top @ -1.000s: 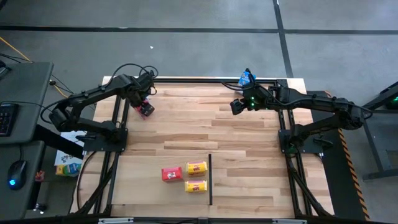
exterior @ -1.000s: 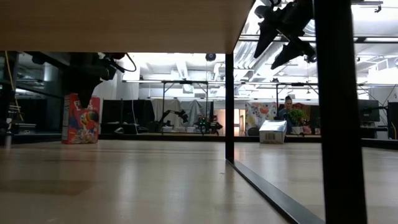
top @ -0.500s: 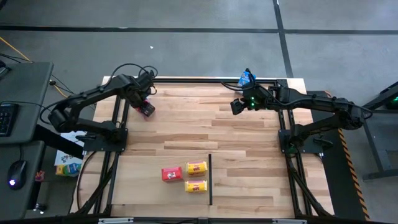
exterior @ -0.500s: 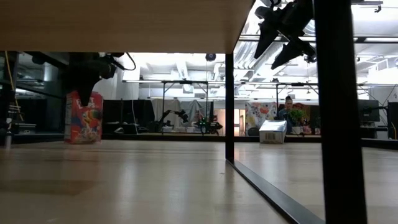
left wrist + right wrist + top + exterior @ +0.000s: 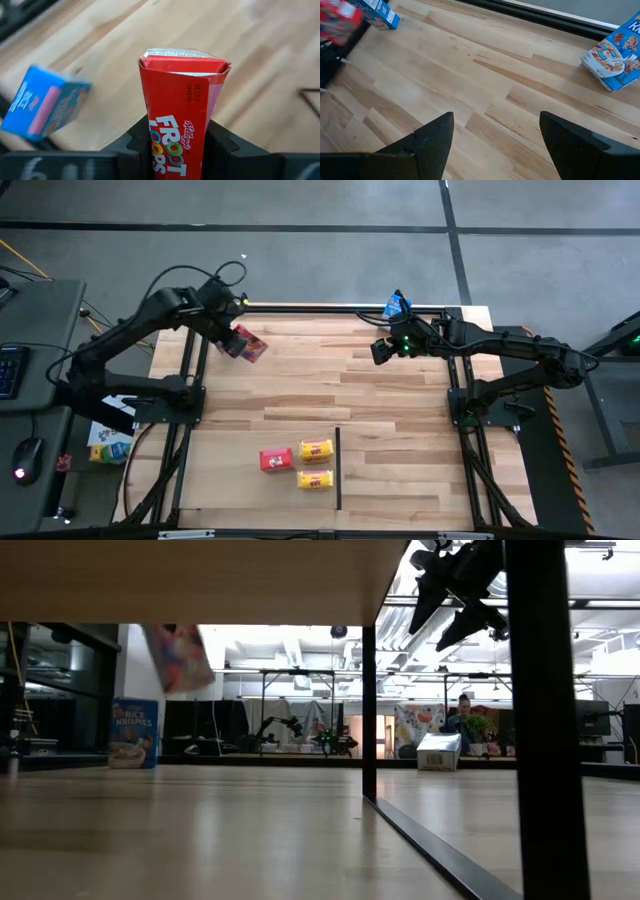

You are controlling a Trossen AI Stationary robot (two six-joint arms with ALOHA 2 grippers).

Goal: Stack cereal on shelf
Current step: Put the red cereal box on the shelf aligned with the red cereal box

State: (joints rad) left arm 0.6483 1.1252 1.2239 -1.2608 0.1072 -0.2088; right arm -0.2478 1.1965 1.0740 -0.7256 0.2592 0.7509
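Note:
My left gripper (image 5: 240,340) is shut on a red cereal carton (image 5: 180,100), which hangs tilted in the air over the table's far left part (image 5: 180,655). One blue carton (image 5: 132,747) stands upright on the table behind it and also shows in the left wrist view (image 5: 42,107). A second blue carton (image 5: 397,306) lies at the far edge. A red carton (image 5: 276,459) and two yellow cartons (image 5: 316,449) (image 5: 314,479) lie near the table's near edge. My right gripper (image 5: 380,352) is open, high above the far right part of the table (image 5: 492,135). My left gripper pinches the red carton between its two fingers (image 5: 137,147), one on each of two opposite faces, at the end (image 5: 175,150) nearer the wrist. The carton's flap end (image 5: 185,57) sticks out beyond the fingers. It is lifted clear of the table and tilted.
A thin black upright (image 5: 338,468) stands beside the yellow cartons. In the low view it is a black post (image 5: 369,710), with a wooden board (image 5: 190,580) overhead. Black frame rails (image 5: 330,310) run along the table's far edge and sides. Bare wood lies in the middle (image 5: 330,385).
My left gripper has risen and moved a little toward the table's right, after closing on the red carton. The carton has gone from standing on the table to lifted clear and tilted. The blue carton behind it now shows in the low view.

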